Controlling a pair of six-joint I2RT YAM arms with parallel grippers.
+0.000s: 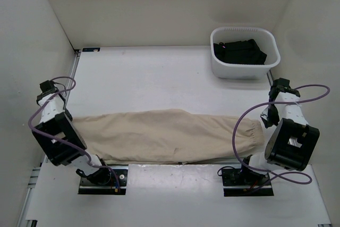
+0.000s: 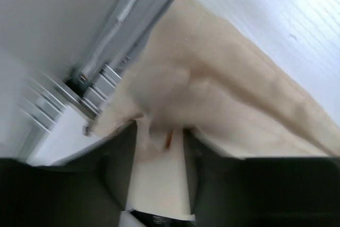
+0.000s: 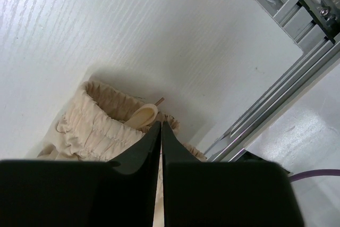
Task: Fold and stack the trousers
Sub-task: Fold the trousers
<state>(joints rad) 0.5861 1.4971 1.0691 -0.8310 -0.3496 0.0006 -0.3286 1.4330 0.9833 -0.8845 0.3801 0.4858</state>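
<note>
The beige trousers (image 1: 170, 134) lie stretched left to right along the near edge of the table, folded lengthwise. My left gripper (image 1: 74, 128) is at their left end. In the left wrist view, which is blurred, its fingers (image 2: 158, 128) are apart above the cream fabric (image 2: 223, 94). My right gripper (image 1: 264, 123) is at the gathered waistband end. In the right wrist view its fingers (image 3: 161, 126) are nearly together with a thin strip of fabric between them, just behind the elastic waistband (image 3: 101, 126).
A white basket (image 1: 239, 70) holding black garments (image 1: 241, 51) stands at the back right. Aluminium frame rails (image 3: 287, 94) run along the table edges beside each gripper (image 2: 106, 73). White walls enclose the table on three sides.
</note>
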